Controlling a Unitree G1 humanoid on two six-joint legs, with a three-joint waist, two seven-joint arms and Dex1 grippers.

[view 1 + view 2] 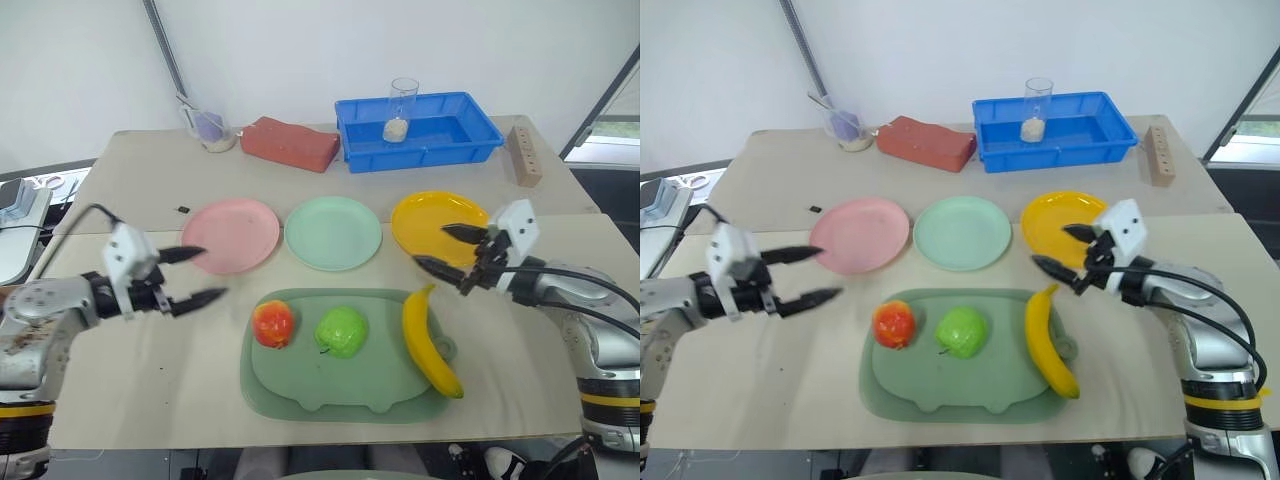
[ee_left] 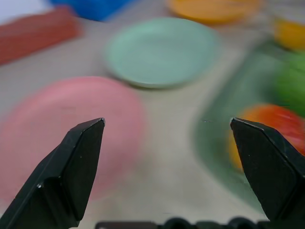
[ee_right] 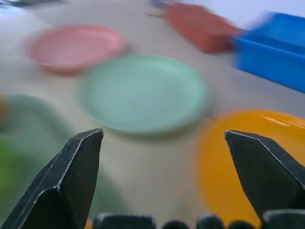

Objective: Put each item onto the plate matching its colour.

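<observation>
**Sorting not yet begun: all three fruits wait on the tray**

No fruit has reached a plate, so the step in hand looks like the approach to a first pick. The left gripper (image 1: 196,275) hovers with its fingers spread wide and empty over the table, just left of the green tray (image 1: 300,395) and near the pink plate (image 1: 231,234). The right gripper (image 1: 447,250) hangs over the near edge of the orange-yellow plate (image 1: 425,217), fingers likewise released and holding nothing.

On the tray lie one red-and-yellow apple (image 1: 273,324) at the left, one lumpy green fruit (image 1: 341,330) in the middle and one banana (image 1: 429,344) along the right edge. Three plates stand in a row beyond it, with the mint green plate (image 1: 333,232) in the middle; all are bare.

Next, I judge, either gripper must drop to its nearest fruit: left to the apple, right to the banana, closing across its narrow width.

At the far side stand one blue bin (image 1: 418,130), one brick-red block (image 1: 290,143) and two glasses (image 1: 402,110).
</observation>
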